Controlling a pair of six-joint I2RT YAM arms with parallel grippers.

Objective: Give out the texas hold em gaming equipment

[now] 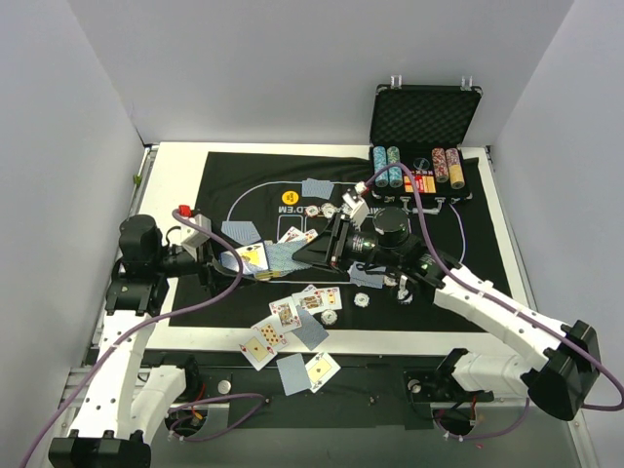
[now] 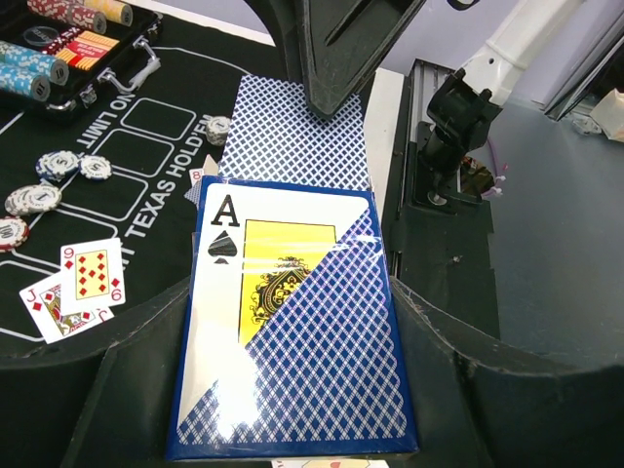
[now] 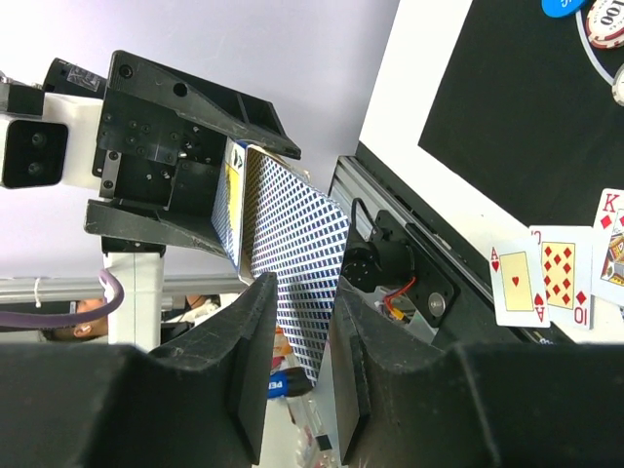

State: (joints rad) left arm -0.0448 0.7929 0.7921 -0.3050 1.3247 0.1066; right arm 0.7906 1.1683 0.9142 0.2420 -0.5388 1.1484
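My left gripper [image 1: 222, 261] is shut on a blue card deck box [image 2: 292, 322] printed with an ace of spades, held above the mat's left edge. A playing card [image 2: 292, 136] with a blue-checked back sticks out of the box's far end. My right gripper [image 3: 300, 292] comes from the opposite side and is shut on that card [image 3: 292, 224], which lies askew across the narrow gap between its fingers. Face-up cards [image 1: 283, 314] and several poker chips [image 1: 330, 317] lie scattered on the black felt mat [image 1: 458, 253]. A yellow button disc [image 1: 290, 197] rests near the mat's printed oval.
The black foam-lined case [image 1: 424, 117] stands open at the back right, with chip stacks [image 1: 390, 166] in its tray. More cards [image 1: 322, 370] lie over the table's near edge. White walls close in both sides and the back.
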